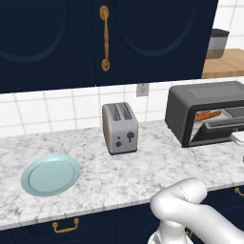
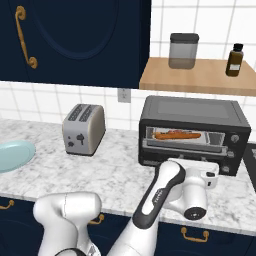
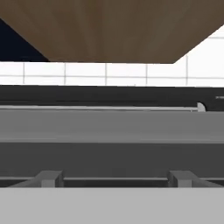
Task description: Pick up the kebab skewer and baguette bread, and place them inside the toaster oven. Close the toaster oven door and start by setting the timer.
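I have the arm reaching low in front of the toaster oven (image 2: 194, 131), which sits on the marble surface (image 2: 115, 175) at the right, against the tiled wall. From the right base view the white hand sits just in front of the toaster oven door (image 2: 182, 148), which stands partly ajar, tilted out from the top with its bar handle toward me. Through the opening I can see the baguette bread (image 2: 177, 134) lying lengthwise on the rack inside, an orange-brown loaf. A thinner strip may lie along it, but I cannot tell whether that is the kebab skewer.

The left base view gives the same toaster oven (image 1: 190, 102) from its side: the door (image 1: 220, 129) leans outward and an orange loaf (image 1: 208, 115) shows in the upper part of the cavity.

In the hand view the fingers (image 3: 49, 178) rise as two small grey tips well apart, spread wide with nothing between them. Straight ahead is the door's flat grey panel with a pale bar (image 3: 105, 107) running across it; I cannot tell whether the fingers touch it.

Further left on the surface stands a silver two-slot toaster (image 2: 83, 129), and at the far left a pale blue plate (image 1: 50, 174). A wooden shelf (image 2: 200, 77) above the oven carries a grey canister (image 2: 183, 50) and a small dark bottle (image 2: 234, 60).
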You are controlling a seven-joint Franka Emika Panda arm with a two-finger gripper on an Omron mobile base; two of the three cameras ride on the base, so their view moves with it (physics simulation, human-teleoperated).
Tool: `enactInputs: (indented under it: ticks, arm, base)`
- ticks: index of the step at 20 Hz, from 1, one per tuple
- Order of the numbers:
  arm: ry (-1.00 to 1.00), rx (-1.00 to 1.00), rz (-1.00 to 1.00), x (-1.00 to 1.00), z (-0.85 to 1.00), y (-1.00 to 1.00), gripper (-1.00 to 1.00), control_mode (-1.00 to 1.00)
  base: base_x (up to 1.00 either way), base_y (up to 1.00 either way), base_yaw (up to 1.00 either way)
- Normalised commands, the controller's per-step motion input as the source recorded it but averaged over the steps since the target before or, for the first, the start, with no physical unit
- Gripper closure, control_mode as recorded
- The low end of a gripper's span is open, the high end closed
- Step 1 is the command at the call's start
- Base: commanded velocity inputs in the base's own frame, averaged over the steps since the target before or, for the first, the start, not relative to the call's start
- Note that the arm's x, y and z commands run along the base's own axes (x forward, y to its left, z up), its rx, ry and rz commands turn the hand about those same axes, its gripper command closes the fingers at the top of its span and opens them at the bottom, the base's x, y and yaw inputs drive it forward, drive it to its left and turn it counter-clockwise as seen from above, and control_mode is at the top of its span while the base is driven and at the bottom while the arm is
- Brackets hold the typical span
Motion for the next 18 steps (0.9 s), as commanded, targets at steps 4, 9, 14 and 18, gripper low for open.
enactInputs:
  ticks: [4,9,14,18]
  arm:
    - [0.00,0.00,0.00,0.51,0.07,0.13,-1.00,-1.00]
    - [0.00,0.00,0.00,0.46,0.03,0.07,-1.00,-1.00]
    - [0.00,0.00,0.01,0.40,0.00,0.04,-1.00,-1.00]
    - [0.00,0.00,0.02,0.11,0.00,0.00,-1.00,-1.00]
  base:
    - [0.00,0.00,0.00]
    - [0.00,0.00,0.00]
    - [0.00,0.00,0.00]
    - [0.00,0.00,0.00]
